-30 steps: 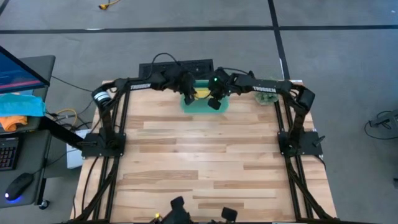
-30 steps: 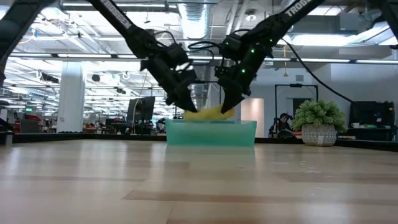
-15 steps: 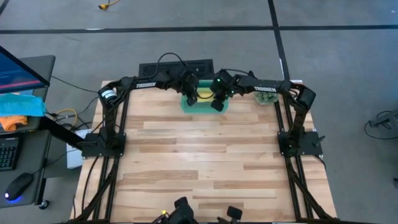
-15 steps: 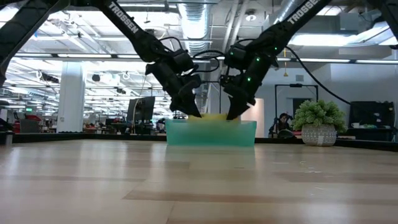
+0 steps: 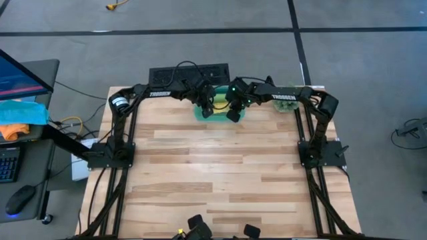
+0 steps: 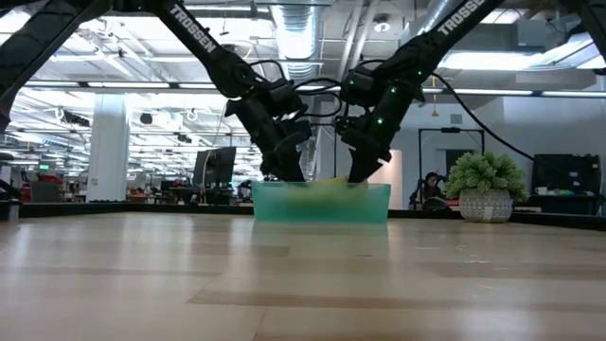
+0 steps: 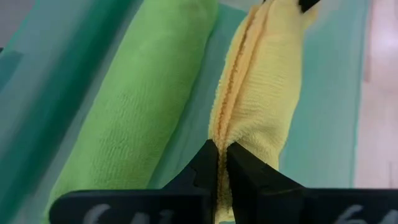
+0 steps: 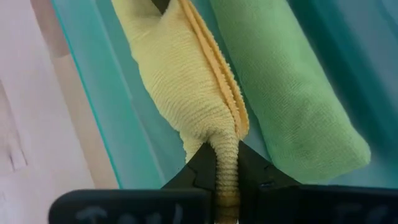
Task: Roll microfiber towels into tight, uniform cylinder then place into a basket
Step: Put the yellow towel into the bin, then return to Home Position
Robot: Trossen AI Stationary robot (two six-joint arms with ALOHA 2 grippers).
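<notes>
The teal basket [image 5: 220, 115] [image 6: 322, 202] stands at the middle of the table's far edge. Inside it lies the rolled light green towel [image 7: 143, 106] [image 8: 292, 93], resting along one long wall. The rolled yellow towel [image 7: 261, 93] [image 8: 186, 81] lies beside it, low inside the basket. My left gripper [image 7: 222, 152] [image 5: 207, 110] is shut on one end of the yellow roll. My right gripper [image 8: 225, 155] [image 5: 232, 115] is shut on the other end. Both reach down into the basket. My left gripper pinches the yellow roll's left end [image 7: 224, 134] between its two fingers, slanting down from above. The roll's layered edge runs away from the fingers toward the other gripper. My right gripper pinches the roll's right end [image 8: 225, 140], bunched narrow between its fingers, also slanting down from above. The roll stretches between the two grippers along the basket; whether it rests on the floor cannot be seen.
A small potted plant [image 5: 285, 105] [image 6: 485, 185] stands at the far right of the table. A black grille panel [image 5: 189, 72] lies just beyond the far edge. Bare wooden tabletop [image 5: 220, 167] spreads on the near side of the basket.
Both grippers have sunk, still shut on the yellow roll's ends. The roll has gone from just above the basket's rim down inside it, beside the green roll.
</notes>
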